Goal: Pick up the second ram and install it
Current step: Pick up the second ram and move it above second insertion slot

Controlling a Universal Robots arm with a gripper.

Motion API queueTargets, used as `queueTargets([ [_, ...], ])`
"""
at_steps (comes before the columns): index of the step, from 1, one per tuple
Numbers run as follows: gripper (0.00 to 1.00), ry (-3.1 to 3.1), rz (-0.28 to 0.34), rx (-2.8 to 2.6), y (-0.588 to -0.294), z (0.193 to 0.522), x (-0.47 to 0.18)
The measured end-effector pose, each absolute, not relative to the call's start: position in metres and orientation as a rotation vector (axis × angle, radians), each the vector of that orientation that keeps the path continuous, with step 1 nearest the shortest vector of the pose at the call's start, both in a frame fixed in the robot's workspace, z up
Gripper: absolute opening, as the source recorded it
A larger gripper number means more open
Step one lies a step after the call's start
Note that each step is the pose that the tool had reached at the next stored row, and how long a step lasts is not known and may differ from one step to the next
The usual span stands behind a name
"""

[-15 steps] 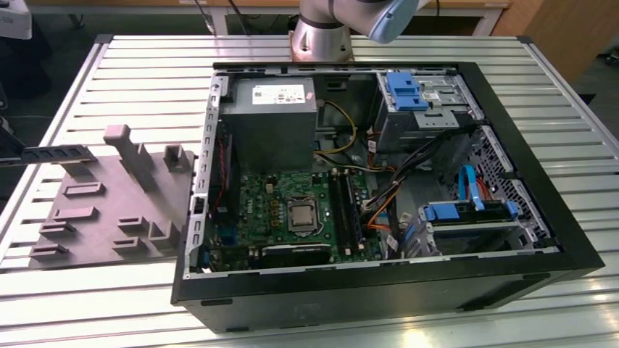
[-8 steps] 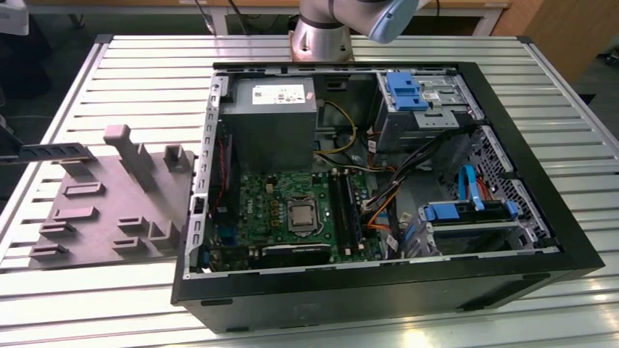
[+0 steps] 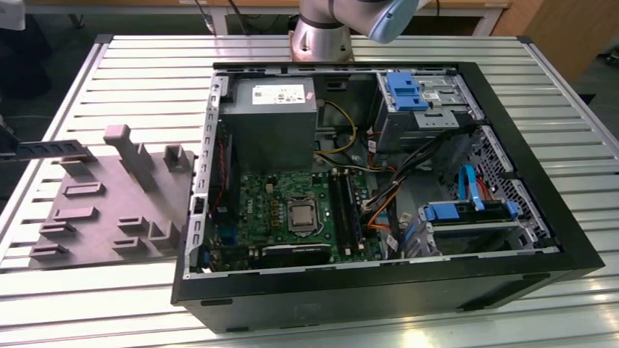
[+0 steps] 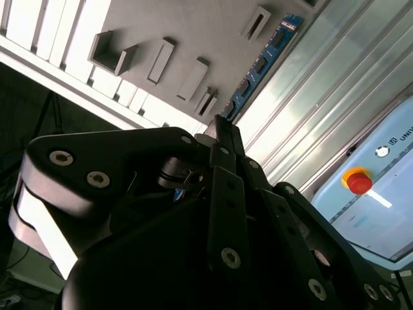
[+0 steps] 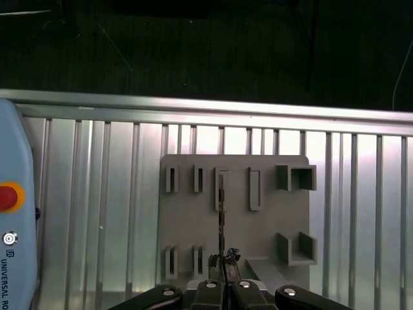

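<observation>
Exterior view: a slatted metal table carries an open black computer case on the exterior view's right and a grey tray with upright posts on its left. The arm's base stands at the far edge of the table, behind the case. Inside the case a green circuit board with a silver central chip lies flat on the case floor, nearer the tray side.

The tool is at the far-left edge of this view, beyond the tray's far-left corner, and the second ram reaches out of it toward the tray as a dark, level strip.

In the first wrist view the tool is closed tight on one end of the second ram, seen edge-on as a thin dark line over the tray, in line with one of its slots; I cannot tell whether it touches. A pale blue pendant with a red button lies on the table beside the tray.

In the second wrist view the fingers clamp the stick.
</observation>
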State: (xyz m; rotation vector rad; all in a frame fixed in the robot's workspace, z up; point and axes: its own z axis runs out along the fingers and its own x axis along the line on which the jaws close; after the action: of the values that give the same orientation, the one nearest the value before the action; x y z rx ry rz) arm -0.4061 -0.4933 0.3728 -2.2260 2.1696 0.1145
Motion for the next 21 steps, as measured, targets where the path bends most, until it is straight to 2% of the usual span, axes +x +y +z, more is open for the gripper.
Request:
queueTargets([
  [21, 0.11, 2.170, 0.115, -2.226, -0.493, 0.386, -0.406],
])
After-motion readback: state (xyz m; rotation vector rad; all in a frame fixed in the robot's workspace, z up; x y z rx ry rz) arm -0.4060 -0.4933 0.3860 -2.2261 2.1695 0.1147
